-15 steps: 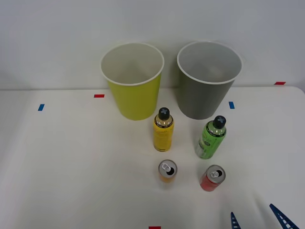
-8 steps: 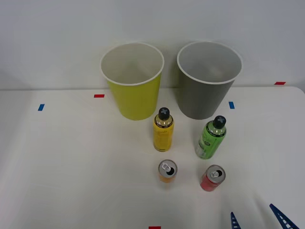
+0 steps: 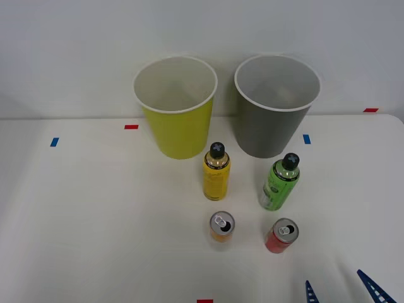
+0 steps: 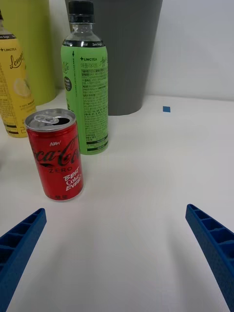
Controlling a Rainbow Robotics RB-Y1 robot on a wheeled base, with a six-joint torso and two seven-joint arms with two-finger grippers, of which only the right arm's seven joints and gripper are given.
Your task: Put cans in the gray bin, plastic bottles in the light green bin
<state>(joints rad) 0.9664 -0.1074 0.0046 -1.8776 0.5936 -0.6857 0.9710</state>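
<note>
1. Light green bin [image 3: 175,117]: upright near the far edge of the white table [image 3: 95,221], left of centre, white rim, pale inside, nothing visible in it.
2. Yellow-labelled bottle [image 3: 216,172]: upright, black cap on, just in front of the light green bin's right side, apart from it (lemon print on the label in the wrist view [image 4: 13,83]).
3. Orange can [image 3: 221,226]: upright, silver pull-tab top, nearer the front edge, directly in front of the yellow-labelled bottle.
4. Gray bin [image 3: 276,107]: upright by the far edge, beside the light green bin, the two close but not touching; white rim, pale inside.
5. Green-labelled bottle [image 3: 278,183]: upright, black cap on, in front of the gray bin.
6. Red can [image 3: 281,236]: upright, tab opening showing, in front of the green-labelled bottle and level with the orange can.
7. Right gripper [image 3: 341,292]: at the table's front edge, right of the red can; blue ribbed fingers [image 4: 19,243] spread wide, holding nothing, the red can ahead of them and toward one side.
</note>
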